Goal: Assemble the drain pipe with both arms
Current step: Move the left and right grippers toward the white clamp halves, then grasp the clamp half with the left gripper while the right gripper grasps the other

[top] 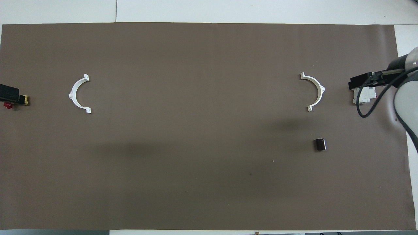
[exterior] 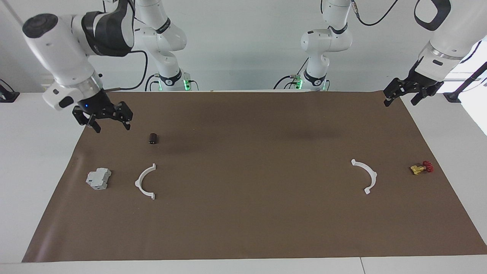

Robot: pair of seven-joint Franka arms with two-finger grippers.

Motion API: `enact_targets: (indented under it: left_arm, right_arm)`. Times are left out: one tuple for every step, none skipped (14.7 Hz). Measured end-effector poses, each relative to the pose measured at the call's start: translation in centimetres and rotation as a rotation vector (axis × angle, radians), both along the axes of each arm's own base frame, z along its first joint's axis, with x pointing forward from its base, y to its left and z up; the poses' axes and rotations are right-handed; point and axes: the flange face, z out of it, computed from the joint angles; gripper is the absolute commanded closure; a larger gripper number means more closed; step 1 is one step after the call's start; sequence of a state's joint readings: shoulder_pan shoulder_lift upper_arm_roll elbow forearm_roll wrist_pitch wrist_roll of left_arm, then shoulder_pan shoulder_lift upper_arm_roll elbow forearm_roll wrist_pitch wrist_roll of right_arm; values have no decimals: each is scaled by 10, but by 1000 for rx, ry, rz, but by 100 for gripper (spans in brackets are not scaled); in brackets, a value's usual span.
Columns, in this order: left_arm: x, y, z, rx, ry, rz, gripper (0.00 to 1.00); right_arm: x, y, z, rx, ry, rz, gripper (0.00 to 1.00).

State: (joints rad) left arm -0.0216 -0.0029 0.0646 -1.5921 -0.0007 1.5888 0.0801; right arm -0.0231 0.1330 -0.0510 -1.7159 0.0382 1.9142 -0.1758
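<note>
Both drain pipe halves lie flat and well apart, and neither of our grippers holds anything.

Working outward from our bases: our right gripper (exterior: 108,116) hangs with fingers apart over the mat's (exterior: 243,228) edge at its own end, our left gripper (exterior: 409,91) likewise spread over the corner at its end. Next comes a small dark cylinder (exterior: 153,138), then the two arcs in one row: one half-ring (exterior: 144,182) beside the grey block (exterior: 98,179), the other half-ring (exterior: 366,176) near the yellow-and-red valve (exterior: 421,168). We judge the risks to be these: thin arcs lying flat could skid or flip when pinched, the block crowds our right approach, and tabs misaligned when the halves meet would stop the ring closing.
</note>
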Motion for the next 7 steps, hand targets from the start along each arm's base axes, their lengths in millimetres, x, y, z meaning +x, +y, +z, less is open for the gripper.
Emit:
enact_targets:
  left_arm:
    - [5,0,-6,1,-9,0,0]
    - [11,0,-16,2,-18,0,0]
    - [18,1,-29,3,-28,1,0]
    - [24,1,-45,4,-34,2,0]
    - [29,2,-63,5,-35,2,0]
    - [35,2,-84,7,-33,3,0]
    - [42,2,-104,8,-34,3,0]
  right_arm:
    - [12,0,-31,-3,-18,6,0]
    - [20,2,-61,-8,-38,9,0]
    - [24,3,-89,-11,-48,12,0]
    - [24,5,-113,-13,-39,14,0]
    - [24,5,-132,-14,-24,22,0]
    - [25,5,-145,-16,-19,39,0]
    - [27,3,-156,-18,-17,52,0]
